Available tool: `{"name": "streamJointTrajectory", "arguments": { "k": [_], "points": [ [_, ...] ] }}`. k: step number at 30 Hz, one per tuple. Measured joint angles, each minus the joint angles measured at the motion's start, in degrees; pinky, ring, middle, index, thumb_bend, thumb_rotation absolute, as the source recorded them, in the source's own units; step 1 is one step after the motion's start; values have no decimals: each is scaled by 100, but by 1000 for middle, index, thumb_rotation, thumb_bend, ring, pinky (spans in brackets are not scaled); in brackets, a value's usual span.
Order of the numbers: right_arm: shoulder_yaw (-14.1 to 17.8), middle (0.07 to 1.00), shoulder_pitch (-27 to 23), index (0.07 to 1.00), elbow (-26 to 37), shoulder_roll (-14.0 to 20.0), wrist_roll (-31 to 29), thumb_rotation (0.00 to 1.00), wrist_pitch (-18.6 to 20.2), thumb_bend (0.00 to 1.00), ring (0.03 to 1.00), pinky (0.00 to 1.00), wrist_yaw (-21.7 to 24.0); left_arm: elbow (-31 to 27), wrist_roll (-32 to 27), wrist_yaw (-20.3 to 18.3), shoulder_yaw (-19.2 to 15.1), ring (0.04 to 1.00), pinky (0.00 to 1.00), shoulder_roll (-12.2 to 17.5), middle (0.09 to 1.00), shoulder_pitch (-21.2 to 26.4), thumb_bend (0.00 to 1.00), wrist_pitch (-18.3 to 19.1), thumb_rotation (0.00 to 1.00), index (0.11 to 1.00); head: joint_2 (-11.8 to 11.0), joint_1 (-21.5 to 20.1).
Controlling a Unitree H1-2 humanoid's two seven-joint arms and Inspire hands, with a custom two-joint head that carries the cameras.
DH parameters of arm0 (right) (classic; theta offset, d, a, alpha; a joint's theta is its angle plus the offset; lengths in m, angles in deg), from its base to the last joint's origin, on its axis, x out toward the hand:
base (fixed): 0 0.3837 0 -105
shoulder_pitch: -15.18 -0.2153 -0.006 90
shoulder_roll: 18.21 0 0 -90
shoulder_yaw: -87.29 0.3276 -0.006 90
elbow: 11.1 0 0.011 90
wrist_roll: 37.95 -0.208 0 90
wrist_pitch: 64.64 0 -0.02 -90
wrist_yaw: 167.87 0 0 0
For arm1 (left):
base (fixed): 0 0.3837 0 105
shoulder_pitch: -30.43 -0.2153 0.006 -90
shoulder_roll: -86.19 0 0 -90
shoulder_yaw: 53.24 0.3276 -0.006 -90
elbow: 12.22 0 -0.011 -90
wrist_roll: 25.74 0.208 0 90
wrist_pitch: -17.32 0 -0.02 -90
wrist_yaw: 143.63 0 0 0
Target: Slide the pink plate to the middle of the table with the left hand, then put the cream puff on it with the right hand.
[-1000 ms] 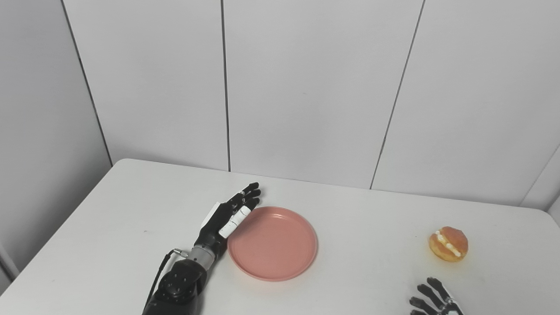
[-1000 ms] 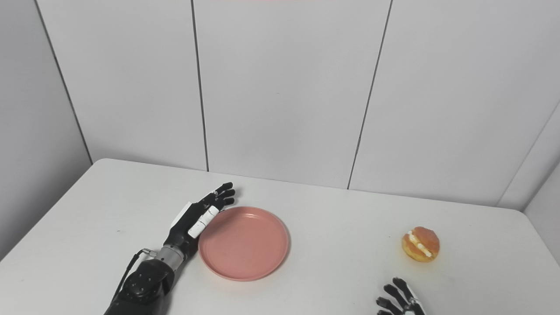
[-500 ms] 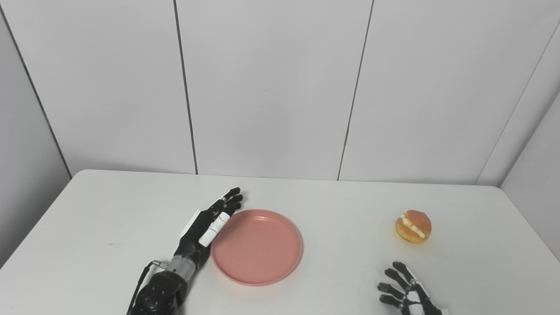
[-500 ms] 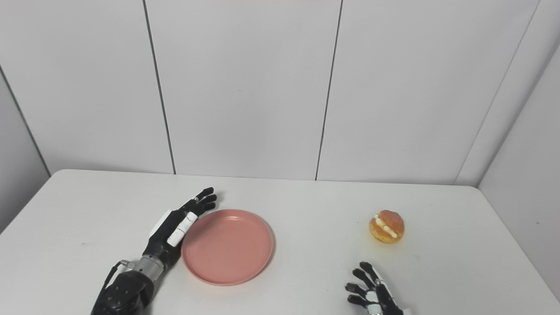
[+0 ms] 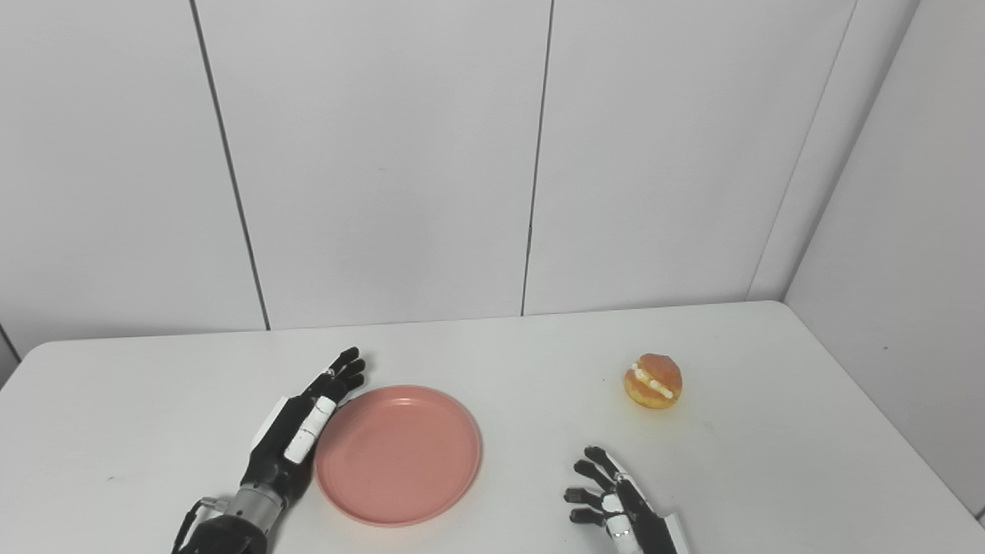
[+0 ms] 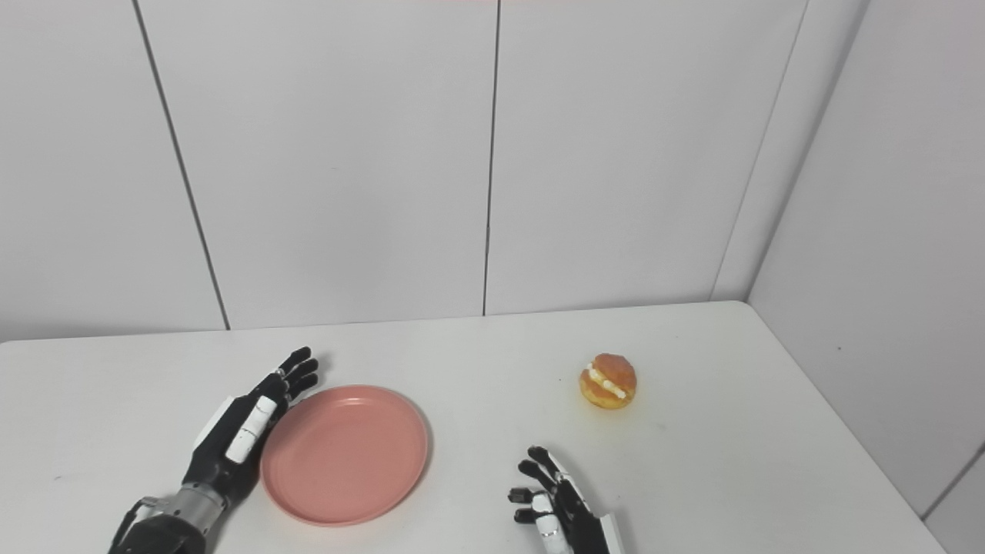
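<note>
Plate part looks about done: my left robot hand, fingers spread, rests against the pink plate mid-table. Cream puff untouched; right robot hand open, empty.

On the table, the plate lies near the middle. The left hand lies flat just beside the plate's left rim, seemingly touching it, with its fingers stretched toward the wall behind the table. The cream puff sits well to the right of the plate and farther back, and the right hand is near the front edge, in front of the puff and apart from it.
</note>
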Motion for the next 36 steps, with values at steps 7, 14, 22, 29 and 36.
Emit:
{"name": "streamJointTrajectory", "arguments": {
  "k": [7, 14, 22, 29, 36],
  "points": [
    [-44, 845, -29, 875, -17, -92, 88, 1000, 35, 798, 744, 666, -59, -48, -40, -100, 7, 976, 874, 19, 967, -16, 919, 89, 821, 937, 149, 8],
    [-66, 845, -10, 878, 37, -118, 103, 1000, 68, 797, 742, 670, -94, -241, -98, -103, 8, 970, 870, 9, 956, -84, 950, 214, 800, 920, 246, 166],
    [-71, 848, 14, 881, 74, -60, 54, 1000, 85, 800, 747, 679, -62, -308, -113, -84, 37, 959, 846, -14, 947, -128, 919, 284, 811, 906, 307, 306],
    [-99, 863, 71, 874, 160, 55, 231, 1000, 143, 738, 728, 643, -59, -367, -92, -23, 68, 959, 831, -27, 946, -161, 935, 283, 814, 903, 439, 544],
    [-148, 855, 147, 848, 511, 311, 1208, 1000, 118, 721, 765, 658, -176, -405, -81, 62, 71, 947, 825, -42, 935, -166, 979, 319, 835, 898, 615, 815]
  ]
}}
